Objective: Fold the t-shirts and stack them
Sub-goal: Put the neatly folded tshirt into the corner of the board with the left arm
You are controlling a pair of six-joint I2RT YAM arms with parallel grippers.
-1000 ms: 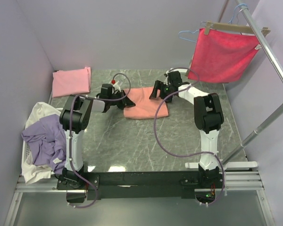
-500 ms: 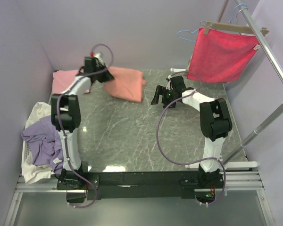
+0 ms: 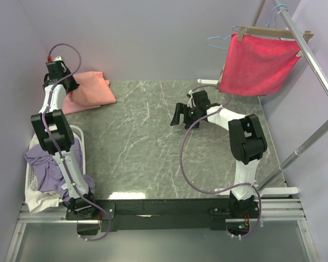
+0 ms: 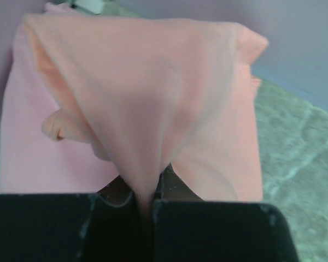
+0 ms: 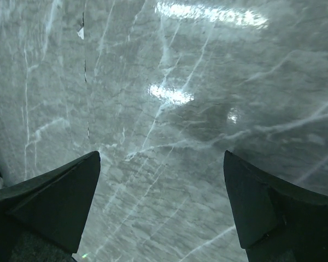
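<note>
The salmon-orange t-shirt is pinched at a bunched fold between the closed fingers of the left gripper, the cloth being drawn up into a ridge where it enters the jaws. In the overhead view this gripper is seen at the far left corner of the grey marble table, and the salmon-orange shirt is laid over the light pink t-shirt, of which only a strip at the left and near side is left showing. The same light pink shirt is seen beneath and to the left of the salmon one from the left wrist. The right gripper is held above the far middle of the table, well apart from both shirts; its fingers are spread wide with nothing between them, only bare marble being seen below. A lavender t-shirt and a cream one are heaped crumpled in a white basket at the left edge. A crimson cloth is hung from a hanger on the rail at the far right
</note>
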